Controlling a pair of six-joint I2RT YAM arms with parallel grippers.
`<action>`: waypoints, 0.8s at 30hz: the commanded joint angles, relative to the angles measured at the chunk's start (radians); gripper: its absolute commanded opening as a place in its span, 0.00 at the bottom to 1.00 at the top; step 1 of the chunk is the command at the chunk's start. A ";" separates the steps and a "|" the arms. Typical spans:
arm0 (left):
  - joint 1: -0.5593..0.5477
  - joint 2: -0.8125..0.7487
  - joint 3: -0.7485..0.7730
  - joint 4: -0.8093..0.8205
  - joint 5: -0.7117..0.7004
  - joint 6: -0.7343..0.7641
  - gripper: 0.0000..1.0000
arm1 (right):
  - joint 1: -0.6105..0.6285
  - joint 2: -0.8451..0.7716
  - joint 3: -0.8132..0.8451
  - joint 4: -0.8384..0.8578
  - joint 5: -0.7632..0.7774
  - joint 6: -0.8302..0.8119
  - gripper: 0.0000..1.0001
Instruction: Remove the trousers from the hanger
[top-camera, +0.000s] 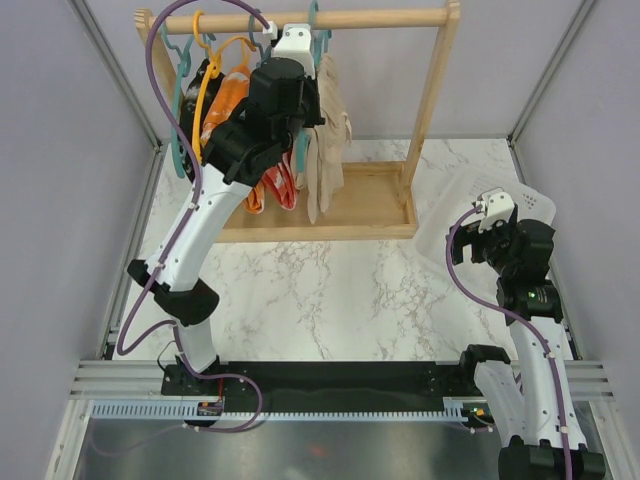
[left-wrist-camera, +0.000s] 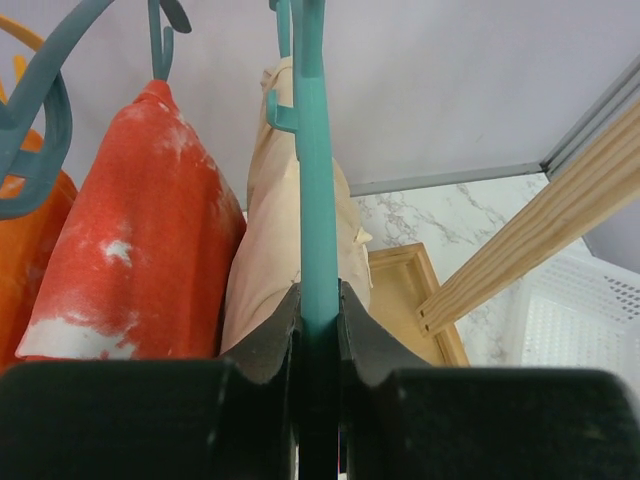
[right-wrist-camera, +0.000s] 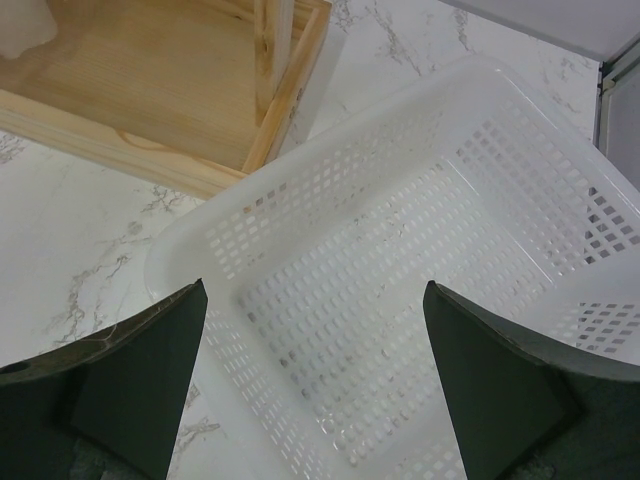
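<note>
Status: no removal is complete. I count every pair on the rack (top-camera: 430, 90) and none off it. At the far left of the rail (top-camera: 380, 18), a dark shape that I take for the black pair (top-camera: 207, 85) is mostly masked by the left arm, so I cannot confirm how it hangs. Next to it the orange pair (top-camera: 232, 95) hangs from the rail, then the red pair (left-wrist-camera: 130, 230), then the beige pair (left-wrist-camera: 265, 270). Red and beige touch side by side in the left wrist view. The left gripper (left-wrist-camera: 318, 300) is raised to rail height with its fingers clamped on the thin edge of a teal hanger (left-wrist-camera: 312, 180), which stands edge-on just in front of the beige pair. I judge this to be that pair's hanger, though the frames do not show the cloth looped over it. Remaining work, as I read it: free all four pairs. Containers: the wooden tray (top-camera: 370, 205) forming the rack base holds nothing that I can see; the pairs hang over it. To the right, the white perforated basket (right-wrist-camera: 400, 260) sits on the marble table (top-camera: 330, 300) just beside the tray corner and is empty. The right gripper (right-wrist-camera: 314, 290) hovers over the basket with its fingers spread wide, holding nothing.
</note>
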 joint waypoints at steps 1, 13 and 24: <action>-0.001 -0.050 0.067 0.117 0.054 -0.024 0.02 | -0.005 -0.006 -0.003 0.001 -0.015 -0.007 0.98; -0.003 -0.151 -0.002 0.154 0.143 -0.067 0.02 | -0.014 -0.007 -0.005 0.000 -0.033 -0.012 0.98; -0.003 -0.335 -0.258 0.154 0.310 -0.170 0.02 | -0.013 -0.047 -0.014 -0.011 -0.467 -0.073 0.98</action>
